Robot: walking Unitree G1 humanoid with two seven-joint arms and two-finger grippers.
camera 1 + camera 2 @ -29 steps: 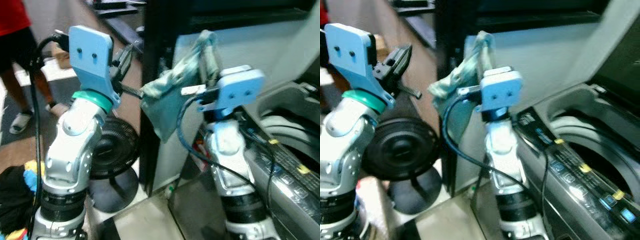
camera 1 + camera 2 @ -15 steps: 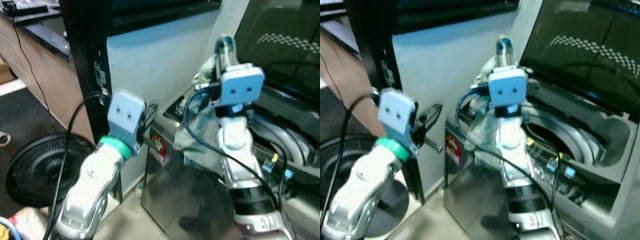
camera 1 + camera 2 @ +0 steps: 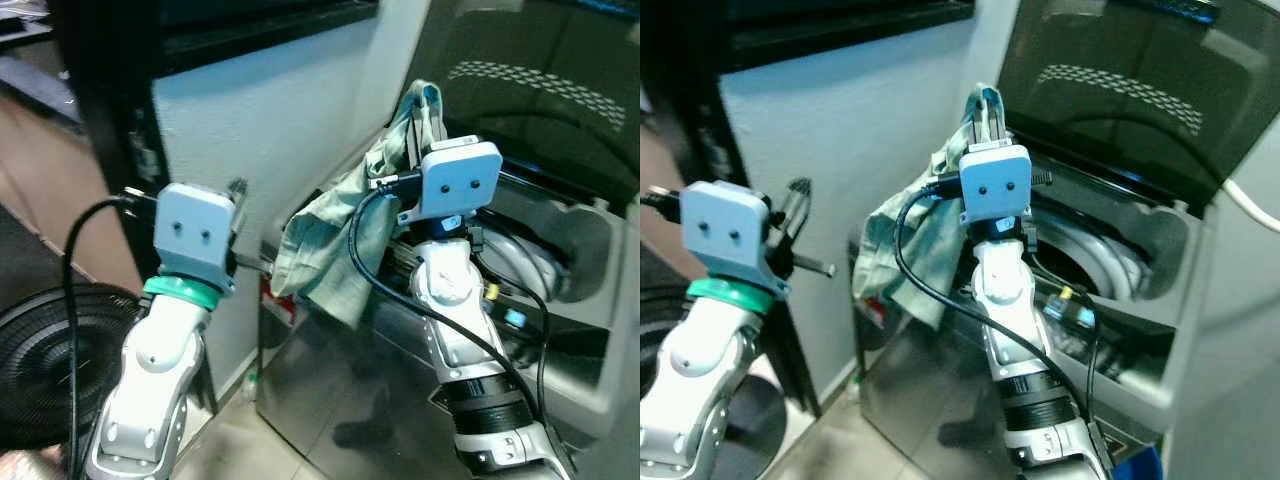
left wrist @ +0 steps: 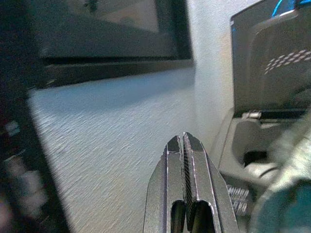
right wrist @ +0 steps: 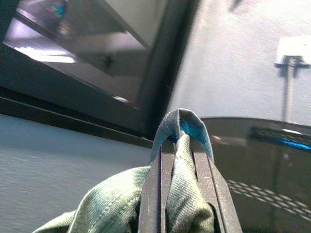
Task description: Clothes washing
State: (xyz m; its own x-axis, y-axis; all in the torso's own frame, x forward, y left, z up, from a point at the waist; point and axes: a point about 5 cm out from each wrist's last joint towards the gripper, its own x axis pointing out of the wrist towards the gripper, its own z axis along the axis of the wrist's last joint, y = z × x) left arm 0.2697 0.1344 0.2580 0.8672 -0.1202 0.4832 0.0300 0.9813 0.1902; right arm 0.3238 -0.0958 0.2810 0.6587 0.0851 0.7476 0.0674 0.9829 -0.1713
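Note:
A pale green cloth (image 3: 335, 240) hangs from my right gripper (image 3: 418, 118), which is shut on a fold of it and held high beside the washer's near left corner. In the right wrist view the cloth (image 5: 180, 194) loops over the closed fingers (image 5: 154, 204). The top-loading washing machine (image 3: 1120, 300) stands to the right with its dark lid (image 3: 1110, 90) raised and its drum (image 3: 1090, 270) visible. My left gripper (image 4: 184, 145) is shut with nothing in it, raised to the left of the cloth (image 3: 905, 250) and facing the pale wall (image 4: 121, 145).
A black floor fan (image 3: 50, 350) stands low at the left. A dark pillar (image 3: 105, 120) and a pale wall panel (image 3: 280, 110) rise behind the arms. The washer's steel front (image 3: 350, 400) is right below the hanging cloth. A white cable (image 3: 1250, 205) crosses at the far right.
The camera has swung to the right, bringing the washer and its raised lid fully into view. The right gripper still holds the cloth high; the left arm has moved lower, still to its left.

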